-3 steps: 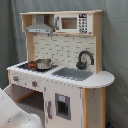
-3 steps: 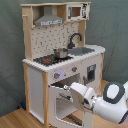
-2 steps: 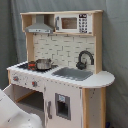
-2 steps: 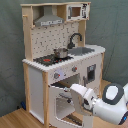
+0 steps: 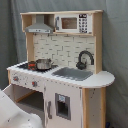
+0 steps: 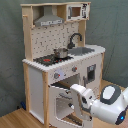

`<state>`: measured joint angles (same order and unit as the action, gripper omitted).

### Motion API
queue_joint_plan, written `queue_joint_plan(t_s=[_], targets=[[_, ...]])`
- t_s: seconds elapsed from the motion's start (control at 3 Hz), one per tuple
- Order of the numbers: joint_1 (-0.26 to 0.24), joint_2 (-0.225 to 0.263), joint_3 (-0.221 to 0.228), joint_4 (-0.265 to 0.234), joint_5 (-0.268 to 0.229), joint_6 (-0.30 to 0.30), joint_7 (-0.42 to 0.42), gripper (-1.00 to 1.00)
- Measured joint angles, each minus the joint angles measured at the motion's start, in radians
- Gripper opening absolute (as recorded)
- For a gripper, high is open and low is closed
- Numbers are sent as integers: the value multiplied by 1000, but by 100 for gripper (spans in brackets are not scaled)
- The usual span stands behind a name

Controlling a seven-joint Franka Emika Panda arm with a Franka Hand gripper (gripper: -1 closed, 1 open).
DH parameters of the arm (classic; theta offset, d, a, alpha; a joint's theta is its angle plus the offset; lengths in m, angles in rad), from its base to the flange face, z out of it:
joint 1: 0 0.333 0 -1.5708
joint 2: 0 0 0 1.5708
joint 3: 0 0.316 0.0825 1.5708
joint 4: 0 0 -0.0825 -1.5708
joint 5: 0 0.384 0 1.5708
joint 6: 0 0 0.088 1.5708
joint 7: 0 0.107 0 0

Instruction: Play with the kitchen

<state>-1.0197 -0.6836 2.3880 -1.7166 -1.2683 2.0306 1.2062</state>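
1. a tall toy kitchen [image 6: 62, 60] of pale wood and white panels stands against a grey curtain [image 5: 112, 45], seen in both exterior views

2. in the second exterior view its oven door [image 6: 62, 105] hangs swung open below the stovetop, hinged at its left edge and standing out toward the camera, upright

3. the white robot arm [image 6: 107, 102] reaches in from the second exterior view's lower right; its wrist end lies just beside the open door's free edge, so the door lies to the arm's left in that view

4. the gripper [image 6: 75, 95] sits at or against the door edge; it is spread wide, not holding the door

5. in the first exterior view only a pale curve of the arm [image 5: 12, 112] shows at lower left, in front of the open oven cavity [image 5: 30, 102]

6. on the counter above: a small metal pot [image 6: 61, 51] on the red-ringed stovetop [image 6: 47, 60], then a sink [image 5: 72, 73] with a black faucet [image 5: 85, 57]

7. higher up are a grey hood [image 5: 40, 26] and a toy microwave [image 5: 75, 23], well clear of the arm

8. judgement: any swing of the door would sweep toward the arm; the counter overhang is the nearest obstacle above
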Motion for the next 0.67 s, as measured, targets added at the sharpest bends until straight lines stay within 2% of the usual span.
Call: queue_joint_plan(t_s=[0.67], targets=[[0,32,0,-75,139,-4,135,100]])
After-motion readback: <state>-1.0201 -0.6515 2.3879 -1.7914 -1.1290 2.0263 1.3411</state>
